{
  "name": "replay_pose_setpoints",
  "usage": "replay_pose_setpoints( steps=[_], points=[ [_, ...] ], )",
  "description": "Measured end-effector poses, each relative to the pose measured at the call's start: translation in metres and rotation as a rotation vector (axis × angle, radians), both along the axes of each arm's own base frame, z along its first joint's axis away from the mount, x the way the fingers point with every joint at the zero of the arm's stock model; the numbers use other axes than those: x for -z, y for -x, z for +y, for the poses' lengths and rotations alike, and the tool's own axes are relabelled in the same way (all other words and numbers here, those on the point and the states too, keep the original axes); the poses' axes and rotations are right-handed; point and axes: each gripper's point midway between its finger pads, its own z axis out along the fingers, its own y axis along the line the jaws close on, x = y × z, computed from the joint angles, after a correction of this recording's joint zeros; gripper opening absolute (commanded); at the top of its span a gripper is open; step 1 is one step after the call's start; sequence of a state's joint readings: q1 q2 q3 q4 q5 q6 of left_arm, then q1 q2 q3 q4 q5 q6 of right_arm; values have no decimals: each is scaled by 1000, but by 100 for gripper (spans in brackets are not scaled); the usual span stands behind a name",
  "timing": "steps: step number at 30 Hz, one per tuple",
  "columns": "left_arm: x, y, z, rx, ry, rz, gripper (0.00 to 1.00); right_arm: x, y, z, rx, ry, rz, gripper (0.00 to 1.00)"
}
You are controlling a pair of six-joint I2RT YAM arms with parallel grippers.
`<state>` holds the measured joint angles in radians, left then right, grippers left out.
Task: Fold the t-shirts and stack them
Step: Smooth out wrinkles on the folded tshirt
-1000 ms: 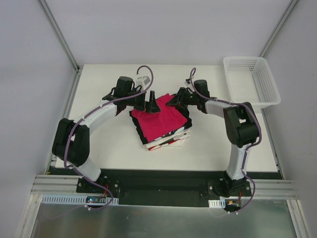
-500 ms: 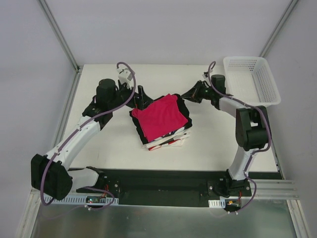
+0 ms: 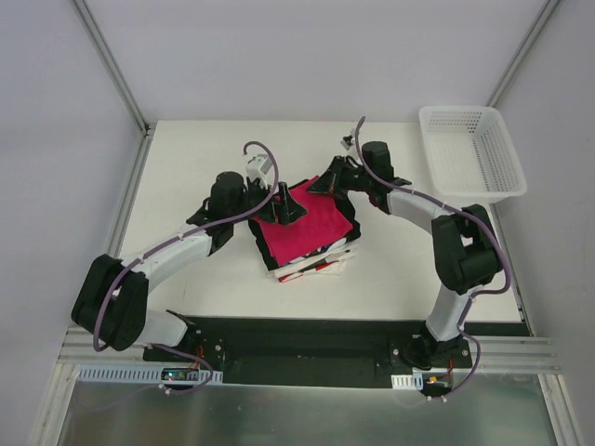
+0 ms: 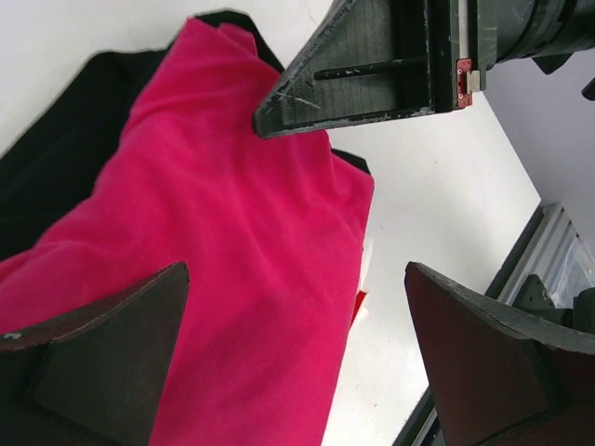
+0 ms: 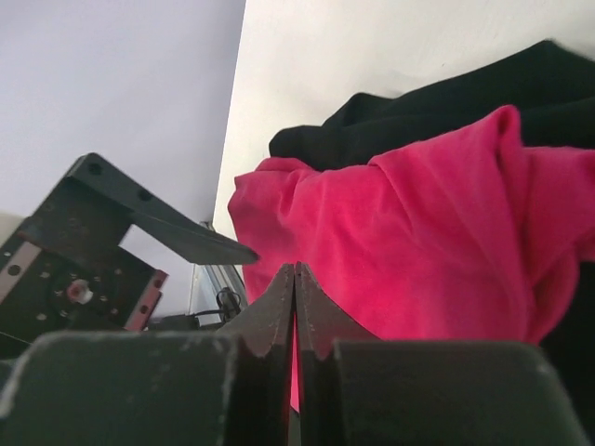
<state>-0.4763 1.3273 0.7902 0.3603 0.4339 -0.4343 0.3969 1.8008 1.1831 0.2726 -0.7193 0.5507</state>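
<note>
Both arms have come in from where they stood half a second back. The left gripper (image 3: pixel 284 206) has swung from the upper-left edge of the stack onto the shirt's upper-left part, and the right gripper (image 3: pixel 321 186) has moved in from upper right over the shirt's top edge, its jaws going from part open to pressed together.

The pink t-shirt (image 3: pixel 309 226) lies folded on top of the pile at the centre of the overhead frame. The black t-shirt (image 3: pixel 263 246) shows as a rim under it, and white and red edges (image 3: pixel 321 265) poke out at the lower side.

On the left wrist view my left claw (image 4: pixel 296 279) stands wide open with pink cloth (image 4: pixel 232 260) between the fingers, gripping nothing. On the right wrist view the right claw (image 5: pixel 295 274) is closed tight at the pink fold (image 5: pixel 400 242). I cannot tell whether it has nipped any cloth.

I judge this as the last step: the stack looks built, and I am squaring off the top tee. The pink cloth is wrinkled and sits askew on the black. Next I would need a light pull or press along the top edge, with the left claw closing on its corner only if the cloth must be lifted, and without dragging the shirts beneath.

The table (image 3: pixel 390 279) is matte white. A white lattice basket (image 3: pixel 460 110) sits in the upper right corner, well apart from the pile. Plain grey walls close the cell, and a metal rail runs along the bottom.
</note>
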Motion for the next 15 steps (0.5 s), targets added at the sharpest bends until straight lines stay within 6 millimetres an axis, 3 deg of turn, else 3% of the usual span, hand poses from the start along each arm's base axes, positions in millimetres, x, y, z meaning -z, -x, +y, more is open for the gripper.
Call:
replay_pose_setpoints(
  steps=[4,10,15],
  points=[
    [26,0,-11,10,0,54,99,21,2,11,-19,-1,26,1],
    [48,1,-6,-22,4,69,99,93,-4,7,3,24,165,1],
    [73,14,6,-60,0,94,99,97,-7,6,-13,-34,187,1]
  ],
)
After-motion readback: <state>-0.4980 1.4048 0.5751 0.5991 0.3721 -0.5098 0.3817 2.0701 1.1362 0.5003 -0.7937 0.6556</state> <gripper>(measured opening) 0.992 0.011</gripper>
